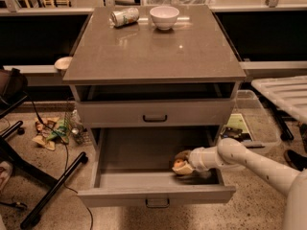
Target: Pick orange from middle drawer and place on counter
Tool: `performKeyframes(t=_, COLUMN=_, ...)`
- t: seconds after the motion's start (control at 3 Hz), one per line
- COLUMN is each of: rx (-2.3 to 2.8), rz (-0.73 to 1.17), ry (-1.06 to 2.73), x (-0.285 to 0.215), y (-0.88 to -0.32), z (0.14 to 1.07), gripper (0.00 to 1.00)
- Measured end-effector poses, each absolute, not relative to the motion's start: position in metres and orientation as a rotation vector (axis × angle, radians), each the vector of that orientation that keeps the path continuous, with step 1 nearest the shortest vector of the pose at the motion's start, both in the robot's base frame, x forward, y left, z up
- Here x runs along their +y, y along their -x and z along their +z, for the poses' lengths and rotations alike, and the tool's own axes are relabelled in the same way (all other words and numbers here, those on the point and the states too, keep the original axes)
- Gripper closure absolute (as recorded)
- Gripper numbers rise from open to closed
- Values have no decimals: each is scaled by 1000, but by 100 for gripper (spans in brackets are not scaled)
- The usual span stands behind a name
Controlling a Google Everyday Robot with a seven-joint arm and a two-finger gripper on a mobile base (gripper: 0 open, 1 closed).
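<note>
The white robot arm (240, 156) is spanning from the right into the open, wide grey middle drawer (153, 194). Its end effector (183, 162) is sitting low in the drawer's right front part, right at the small round yellow-orange fruit (178, 166). The end effector is closing on the orange.

The step in hand is likely the grasp.
1. Be confirming a firm hold across the orange's widest part, since a round fruit is prone to rolling.
2. Be lifting straight up, clearing the drawer front and the shut upper drawer (154, 113).
3. Be aiming for the bare front of the glossy grey-brown bench (153, 56), well apart from the 1 white bowl (164, 17) and 1 tipped can (124, 17).
</note>
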State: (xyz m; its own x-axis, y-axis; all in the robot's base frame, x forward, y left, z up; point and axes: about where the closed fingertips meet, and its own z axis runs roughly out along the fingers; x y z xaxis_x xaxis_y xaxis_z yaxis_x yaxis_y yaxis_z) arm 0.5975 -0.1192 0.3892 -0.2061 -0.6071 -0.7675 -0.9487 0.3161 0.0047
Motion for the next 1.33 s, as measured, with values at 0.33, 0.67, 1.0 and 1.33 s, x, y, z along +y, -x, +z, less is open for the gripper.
performKeyframes(t=0.33, rx=1911, rz=562, ry=1356, x=-135, y=-586, z=419, gripper=100)
performKeyframes(t=0.67, rx=1910, rz=465, ry=1378, x=-148, y=-568, z=460, gripper=100)
performKeyframes(t=1.0, rx=1910, rz=465, ry=1378, x=-148, y=-568, z=460, gripper=100)
performKeyframes(t=1.33, rx=1894, rz=390, ry=1384, x=-159, y=-567, z=495, gripper=100)
